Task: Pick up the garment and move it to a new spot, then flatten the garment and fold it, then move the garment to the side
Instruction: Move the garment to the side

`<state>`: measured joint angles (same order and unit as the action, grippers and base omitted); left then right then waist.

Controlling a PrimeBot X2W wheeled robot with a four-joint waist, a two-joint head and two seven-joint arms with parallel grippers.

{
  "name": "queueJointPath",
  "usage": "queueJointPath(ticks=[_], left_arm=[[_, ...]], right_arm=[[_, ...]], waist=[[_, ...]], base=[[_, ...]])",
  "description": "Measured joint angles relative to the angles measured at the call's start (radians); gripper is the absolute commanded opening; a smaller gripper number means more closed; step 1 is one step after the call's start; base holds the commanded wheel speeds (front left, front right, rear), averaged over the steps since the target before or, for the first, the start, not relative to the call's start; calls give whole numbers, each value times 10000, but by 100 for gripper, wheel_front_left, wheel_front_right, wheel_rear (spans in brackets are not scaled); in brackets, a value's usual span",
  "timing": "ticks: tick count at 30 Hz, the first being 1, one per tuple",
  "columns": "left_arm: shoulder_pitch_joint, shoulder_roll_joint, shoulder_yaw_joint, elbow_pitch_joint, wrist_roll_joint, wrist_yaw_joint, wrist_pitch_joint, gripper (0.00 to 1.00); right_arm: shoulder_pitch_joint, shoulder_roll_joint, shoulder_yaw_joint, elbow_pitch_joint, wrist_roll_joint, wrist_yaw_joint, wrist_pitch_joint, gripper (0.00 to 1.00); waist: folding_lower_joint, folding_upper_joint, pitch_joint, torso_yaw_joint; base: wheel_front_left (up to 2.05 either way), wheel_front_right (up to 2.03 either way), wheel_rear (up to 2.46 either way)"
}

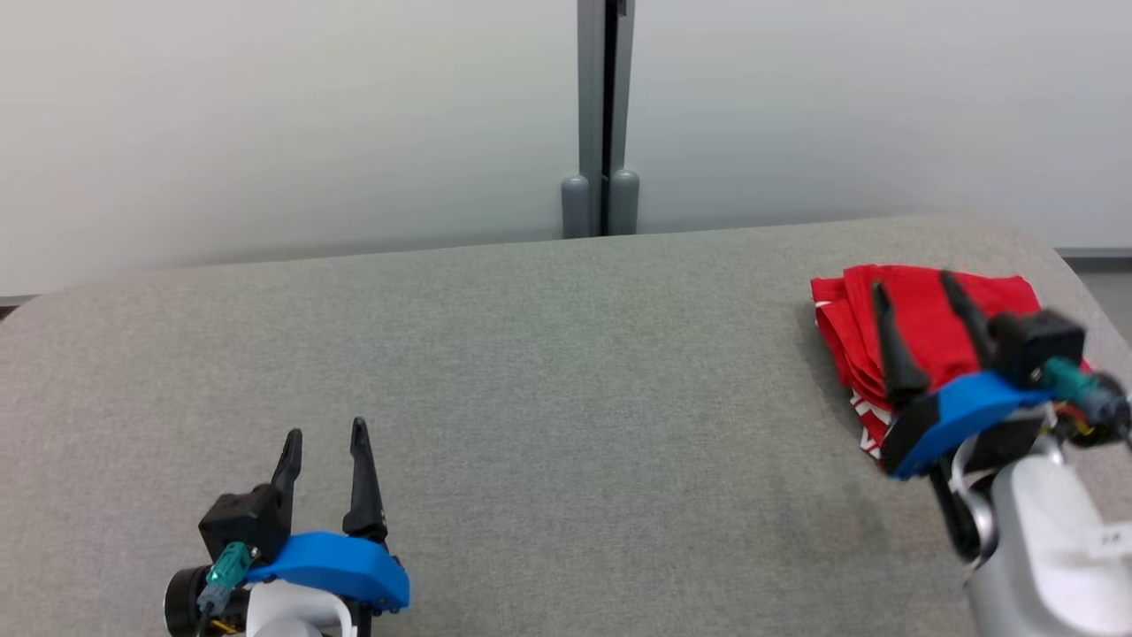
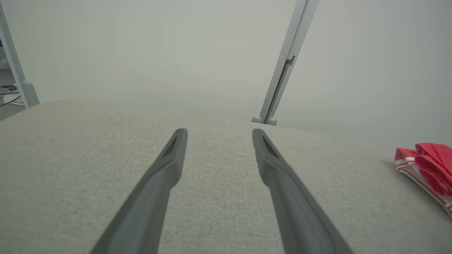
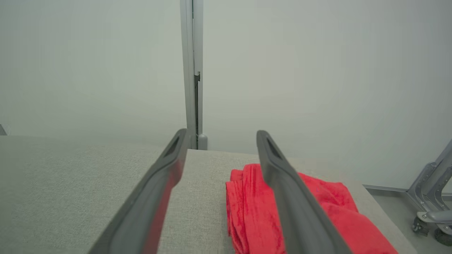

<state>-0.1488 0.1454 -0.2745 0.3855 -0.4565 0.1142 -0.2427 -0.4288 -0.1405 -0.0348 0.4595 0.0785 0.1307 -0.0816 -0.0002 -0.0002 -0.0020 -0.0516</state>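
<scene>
A big grey table (image 1: 531,372) with a soft cloth top fills the lower half of the head view. Behind it is a plain pale wall with a grey post (image 1: 603,115) going up the middle.

The red garment (image 1: 929,310) lies on the table at the right side of the head view, close to the table's rounded right end. It is folded into a small thick pile. White stripes show along its lower edge.

The right gripper (image 1: 914,283) is in the lower right of the head view, and its two dark fingers point up over the red pile. The fingers are spread wide apart. In the right wrist view the garment (image 3: 254,211) sits low and to the right, partly under the right-hand finger, and part of it shows between the two fingers. I cannot tell if a finger touches the cloth.

The left gripper (image 1: 325,433) is in the lower left of the head view, well apart from the garment. Its fingers are spread wide too and hold nothing. In the left wrist view they point over bare grey table, and the garment (image 2: 430,165) peeks in at the right edge.
</scene>
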Motion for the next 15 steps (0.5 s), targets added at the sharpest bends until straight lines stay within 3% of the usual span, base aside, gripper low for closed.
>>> queueJointPath(ticks=[5, 9, 15], left_arm=[[231, 44, -27, 134, 90, 36, -65, 100], [269, 88, -107, 265, 178, -21, -104, 100], [384, 215, -291, 477, 311, -150, -138, 100]], right_arm=[[1040, 725, -111, -541, -46, 0, -441, 100], [1714, 846, -291, -876, -148, 0, -769, 100], [2543, 899, 84, -1076, 631, 0, -1112, 100]], waist=[[1, 1, -91, 229], [1, 0, -110, 424], [3, 2, -129, 700]], base=[[0, 0, 0], [0, 0, 0], [0, 0, 0]])
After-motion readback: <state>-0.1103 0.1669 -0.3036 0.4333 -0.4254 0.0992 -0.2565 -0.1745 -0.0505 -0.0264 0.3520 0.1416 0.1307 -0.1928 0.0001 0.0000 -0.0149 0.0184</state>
